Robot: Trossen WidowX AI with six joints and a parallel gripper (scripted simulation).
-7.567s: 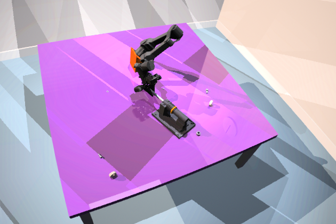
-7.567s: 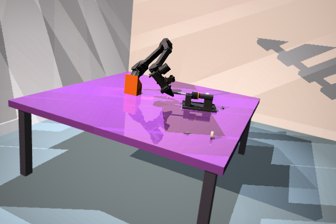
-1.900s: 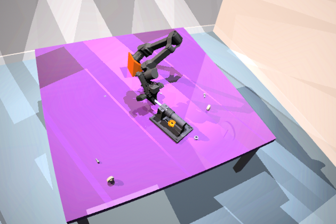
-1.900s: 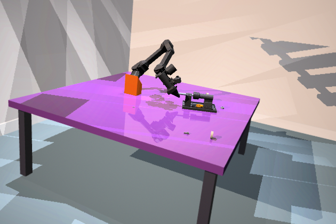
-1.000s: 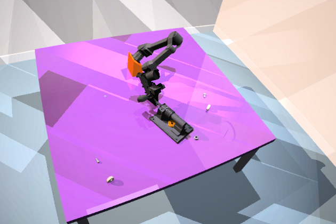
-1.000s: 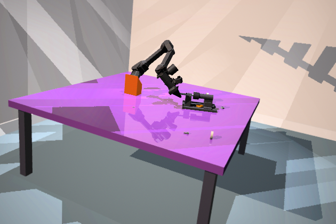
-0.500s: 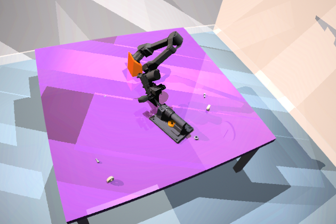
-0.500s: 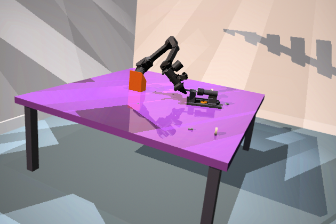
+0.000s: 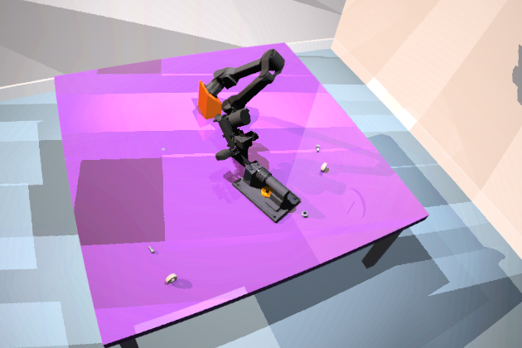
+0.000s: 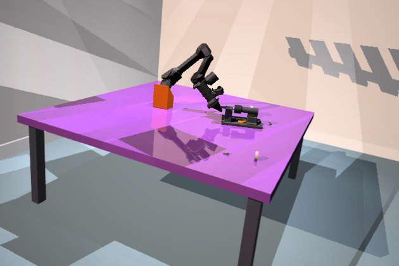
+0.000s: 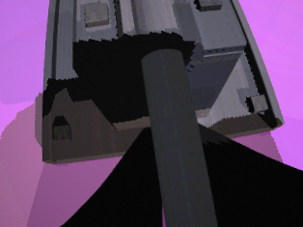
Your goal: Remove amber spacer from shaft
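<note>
The pincer point(image 9: 246, 163) point(image 10: 220, 109) point(image 11: 169, 134) is closed round the shaft point(image 10: 225, 107) point(image 11: 175, 109), 1 dark finger on each side in the wrist view. There the shaft's lower end runs out of frame, and its upper end meets heavy black shadow, so how deep it sits cannot be read. From the top, the shaft is too small and dark to separate from the fingers.

The amber spacer point(image 9: 266, 194) point(image 10: 241, 121) is low down over the dark base plate point(image 9: 258, 200) point(image 10: 232, 124) point(image 11: 92, 155), beneath the dark cylinder point(image 9: 275, 185) point(image 10: 249, 109). The cylinder partly covers it in the top view; whether it touches the plate or the bench point(image 9: 122, 269) point(image 10: 99, 120) cannot be told. It cannot be made out in the wrist view.

Dark ridges point(image 9: 263, 174) show near 1 end of the cylinder, too blurred to count or to identify as spacers. A small nut point(image 9: 305, 212) point(image 10: 269, 123) lies near the plate's far end.
</note>
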